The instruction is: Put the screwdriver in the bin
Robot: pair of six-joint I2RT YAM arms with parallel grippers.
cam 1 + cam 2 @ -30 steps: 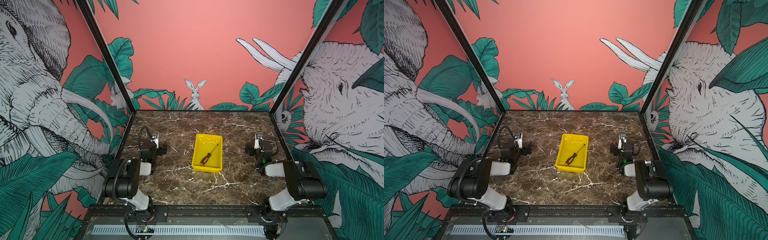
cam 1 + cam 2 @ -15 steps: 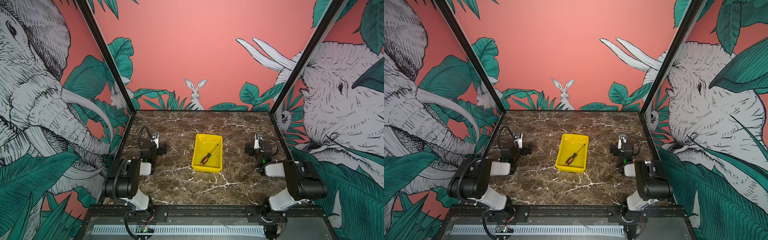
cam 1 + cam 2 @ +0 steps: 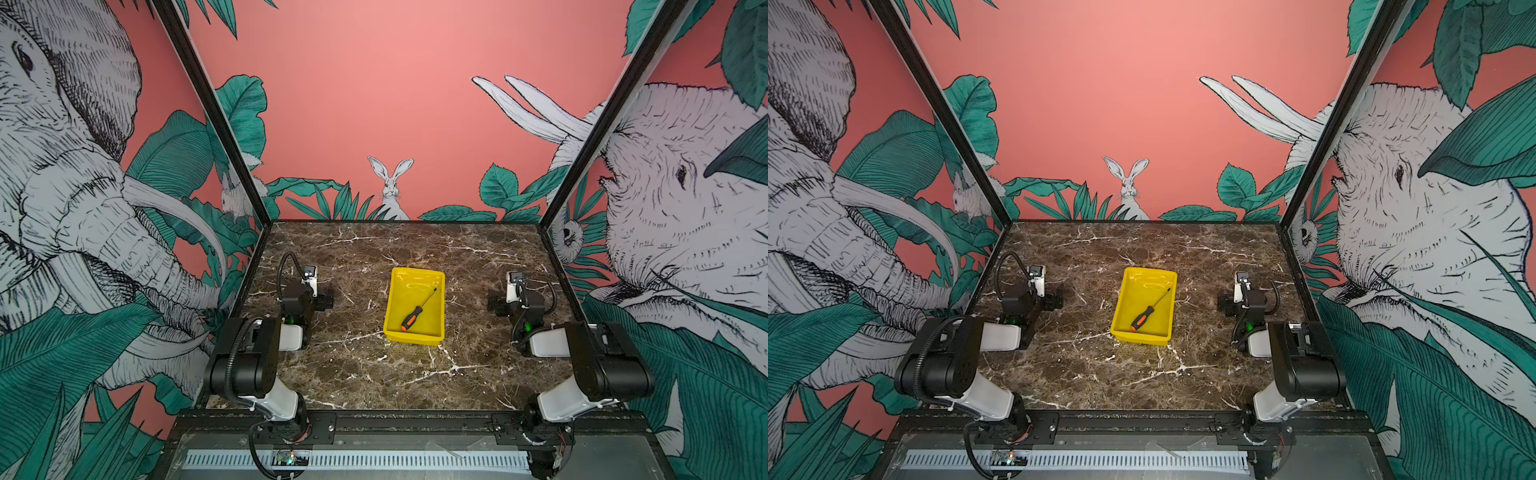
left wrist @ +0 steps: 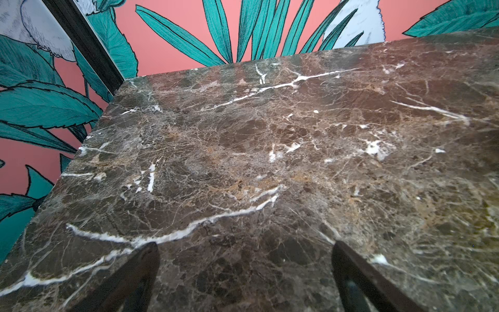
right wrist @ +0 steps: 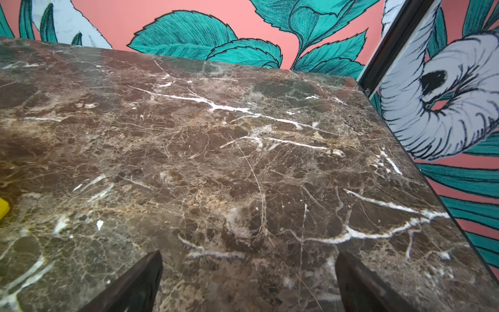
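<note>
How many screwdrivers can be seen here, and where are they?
1. The screwdriver lies slantwise inside the yellow bin, with its handle toward the near wall and its tip toward the far one. No other is visible, and nothing seems to hide one.

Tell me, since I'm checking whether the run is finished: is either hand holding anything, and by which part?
Nothing is held. The left hand and the right hand are both open and empty; the screwdriver lies loose inside the bin.

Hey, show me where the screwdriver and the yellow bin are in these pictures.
screwdriver (image 3: pixel 417 311), in a top view, on the handle's end next to the shaft.
bin (image 3: pixel 405 291), in a top view, on the bare yellow floor beside the shaft.
</note>
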